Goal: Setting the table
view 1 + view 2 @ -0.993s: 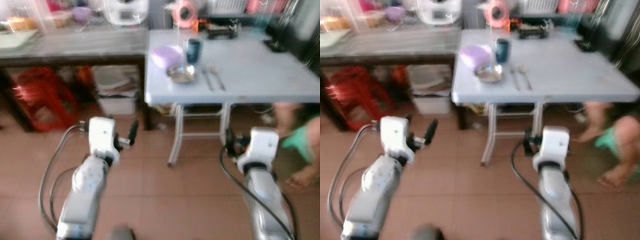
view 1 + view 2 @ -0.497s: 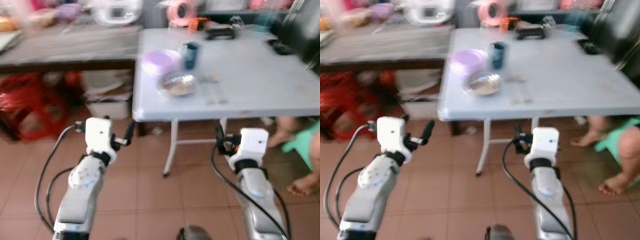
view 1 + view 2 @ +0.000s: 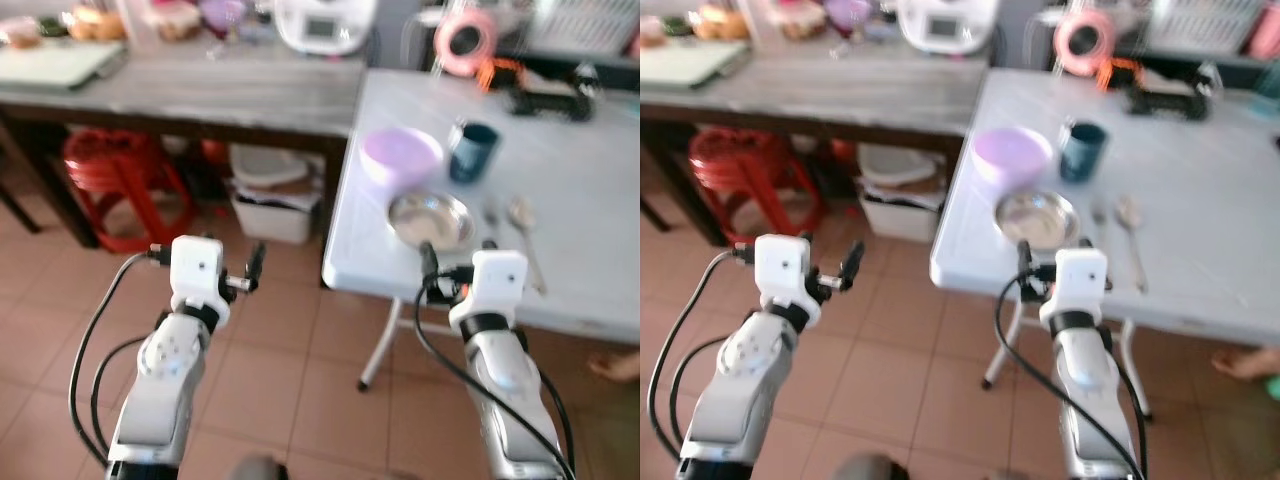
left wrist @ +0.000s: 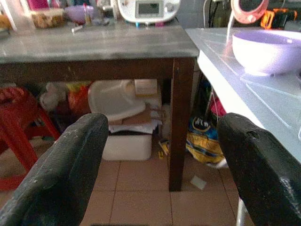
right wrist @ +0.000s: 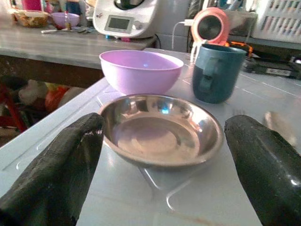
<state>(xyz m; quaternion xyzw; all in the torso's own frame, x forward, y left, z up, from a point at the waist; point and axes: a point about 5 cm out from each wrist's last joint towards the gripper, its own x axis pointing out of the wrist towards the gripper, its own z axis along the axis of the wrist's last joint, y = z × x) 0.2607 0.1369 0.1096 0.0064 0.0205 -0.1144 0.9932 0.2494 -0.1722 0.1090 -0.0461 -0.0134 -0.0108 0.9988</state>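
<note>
table [image 3: 590, 200] closer, right end effector [image 5: 164, 155] open facing steel bowl [image 5: 160, 129], left end effector [image 4: 160, 160] open

The steel bowl [image 5: 161, 129] sits near the front edge of the white table [image 3: 590, 200], and the strip of tabletop between it and that edge lies bare — the right gripper [image 5: 162, 162] is there, fingers spread wide, with the way to the bowl unblocked. Directly behind the steel bowl the purple bowl [image 5: 141, 70] and the blue mug [image 5: 217, 71] stand close together, closing off that side. To the steel bowl's right lie a fork [image 3: 492, 218] and spoon [image 3: 522, 228], near it. To its left, past the table edge, is open floor — bounded farther back by the dark table's leg [image 4: 180, 122] and the white bin [image 4: 123, 123] beneath.
</note>
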